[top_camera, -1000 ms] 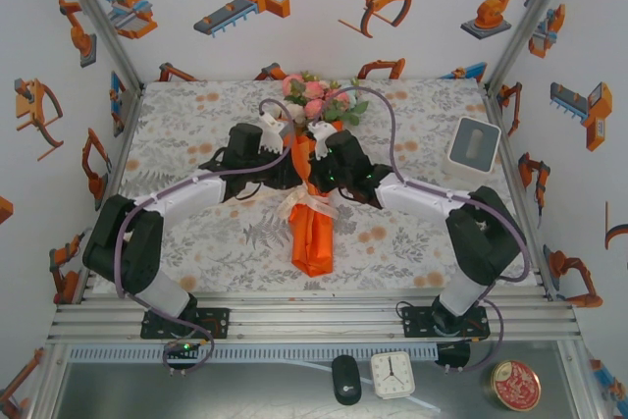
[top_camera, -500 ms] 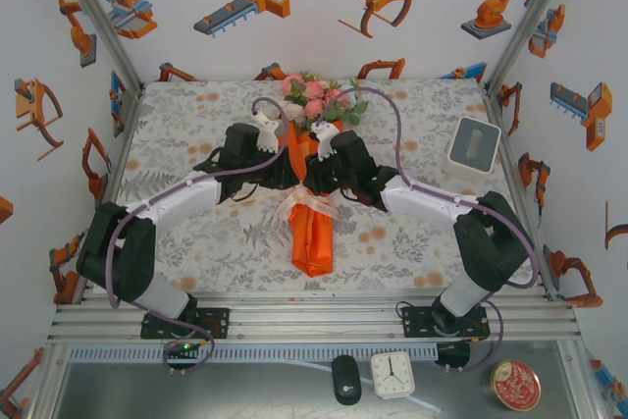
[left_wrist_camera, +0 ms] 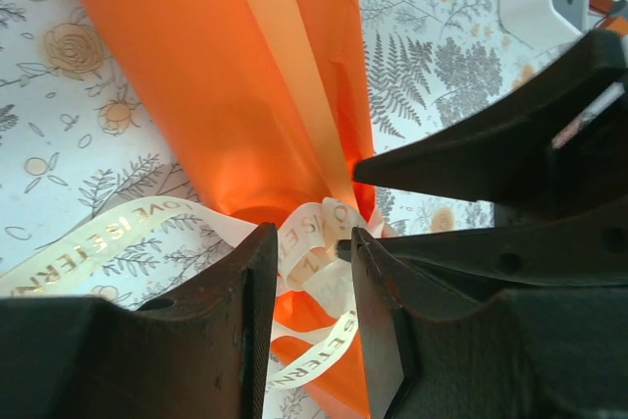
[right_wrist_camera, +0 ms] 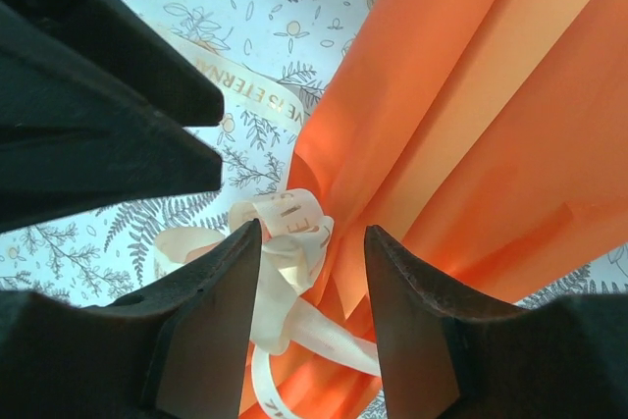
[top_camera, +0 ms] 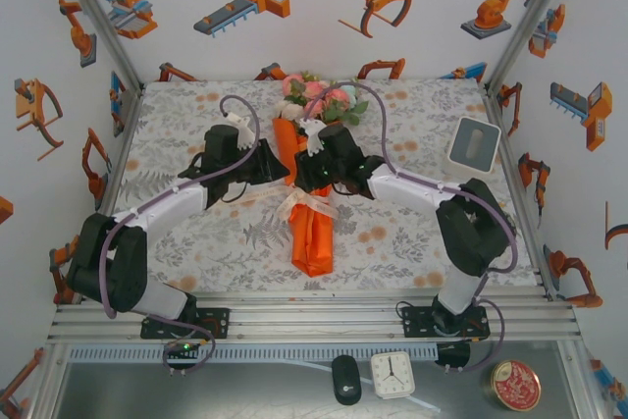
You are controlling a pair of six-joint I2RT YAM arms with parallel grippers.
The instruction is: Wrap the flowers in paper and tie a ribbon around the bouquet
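On the near ledge in front of the arm bases sit three small things: a black oval object (top_camera: pixel 345 380), a white clock (top_camera: pixel 392 375) and a round red tin (top_camera: pixel 515 386). Beyond them, on the flower-printed table (top_camera: pixel 196 242), lies one bouquet (top_camera: pixel 312 237), running near to far along the middle, with its folded narrow end nearest. Its orange paper (left_wrist_camera: pixel 186 76) is rolled into a cone. One cream ribbon (right_wrist_camera: pixel 289 215) with gold lettering is knotted around the cone at about mid-length, and its loose ends trail onto the table.

Two grippers meet just beyond the knot, one from each side. The left gripper (left_wrist_camera: pixel 311 237) has its jaws parted and holds nothing, with the ribbon loops showing in the gap. The right gripper (right_wrist_camera: pixel 312 233) likewise stands open over the bow, empty.

At the far end, the flowers (top_camera: pixel 316 95), pink and white with green leaves, spread from the cone's mouth. One white box (top_camera: pixel 473 147) stands well apart, far right.
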